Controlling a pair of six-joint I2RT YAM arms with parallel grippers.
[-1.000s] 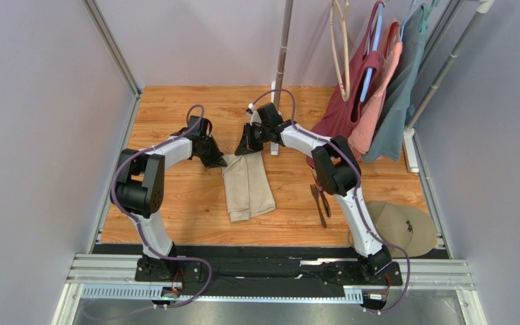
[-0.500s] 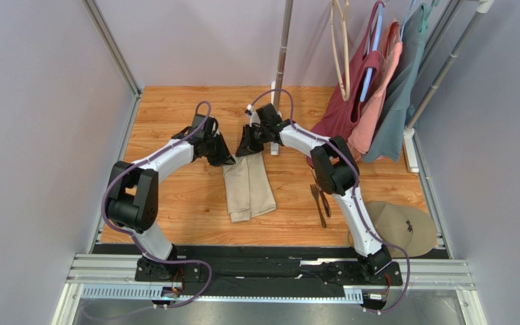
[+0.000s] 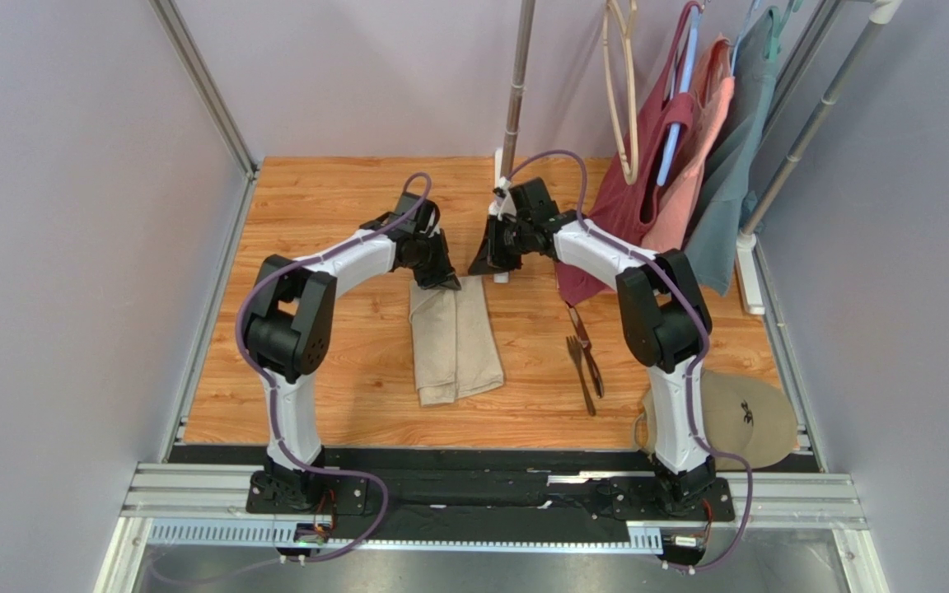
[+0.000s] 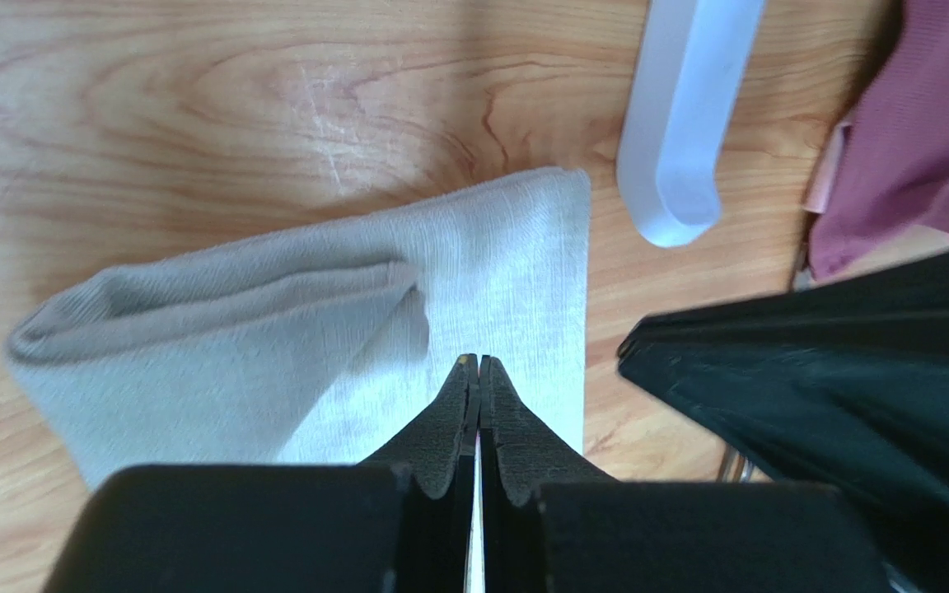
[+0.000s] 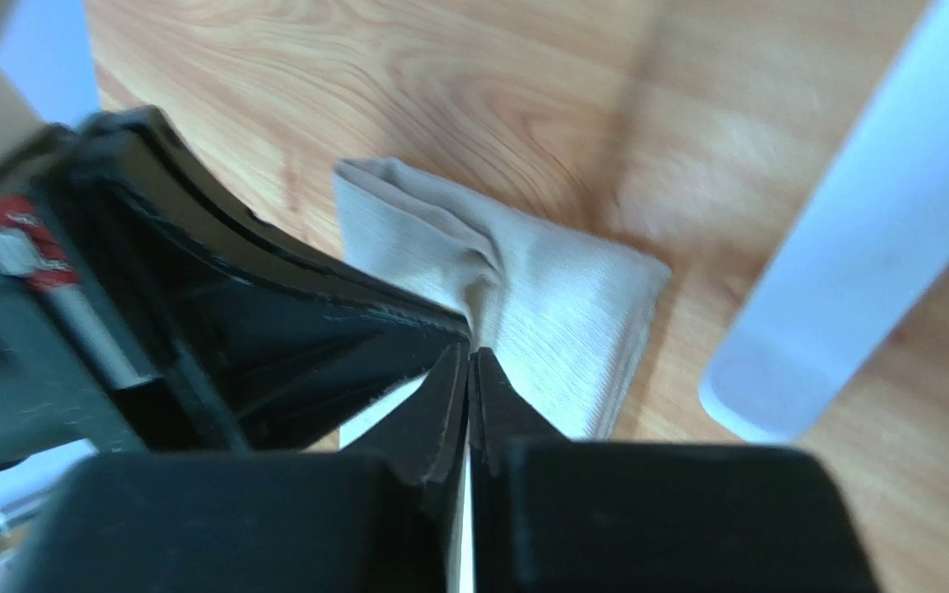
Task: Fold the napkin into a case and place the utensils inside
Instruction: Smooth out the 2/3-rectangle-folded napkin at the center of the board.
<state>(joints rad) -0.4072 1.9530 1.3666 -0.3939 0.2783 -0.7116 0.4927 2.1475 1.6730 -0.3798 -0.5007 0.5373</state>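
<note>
left tool point(image 4: 480, 361), right tool point(image 5: 468, 352) pinched closed over folded napkin point(image 3: 452, 340) far end

Wood-grain table point(image 3: 319, 222) carries a folded napkin point(image 3: 455, 340), long side running near to far. Utensils point(image 3: 582, 368) lie to the right of the napkin, apart from it; a tan cap point(image 3: 739, 442) sits farther right, nearer the front edge.

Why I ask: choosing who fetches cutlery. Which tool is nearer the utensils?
Right. The right tool is beyond and left of the utensils, by the napkin's far edge; the left tool is farther left, over that edge.
</note>
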